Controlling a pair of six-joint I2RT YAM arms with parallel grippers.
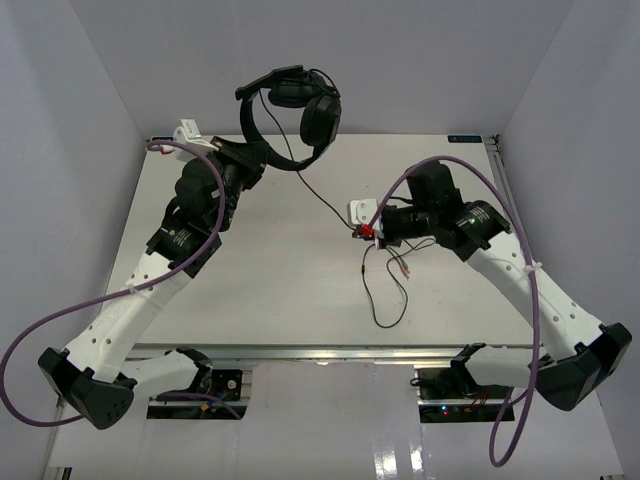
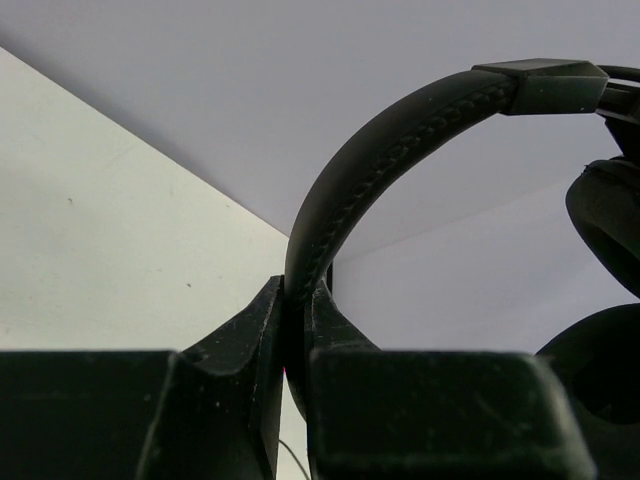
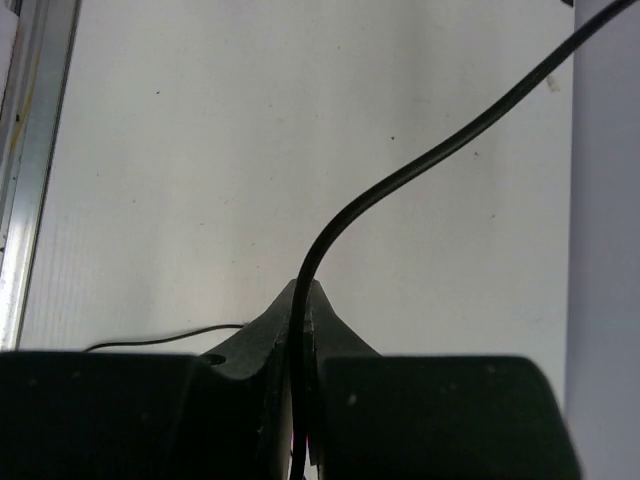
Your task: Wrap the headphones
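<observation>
The black headphones (image 1: 290, 105) hang in the air above the table's far edge, ear cups (image 1: 320, 118) to the right. My left gripper (image 1: 262, 155) is shut on the arched headband (image 2: 380, 170), which rises from between the fingertips of that gripper (image 2: 298, 290); both ear cups show at the right edge. The thin dark cord (image 1: 325, 200) runs down from the headphones to my right gripper (image 1: 366, 232), shut on it mid-table. In the right wrist view the cord (image 3: 420, 170) leaves the closed right gripper (image 3: 305, 290) and curves up right. The loose cord end (image 1: 385, 295) with reddish tips (image 1: 402, 270) lies on the table.
White walls close in the table (image 1: 280, 290) on the left, back and right. A thick purple cable (image 1: 60, 320) loops off each arm. A metal rail (image 1: 330, 350) runs along the near edge, and it shows at the left of the right wrist view.
</observation>
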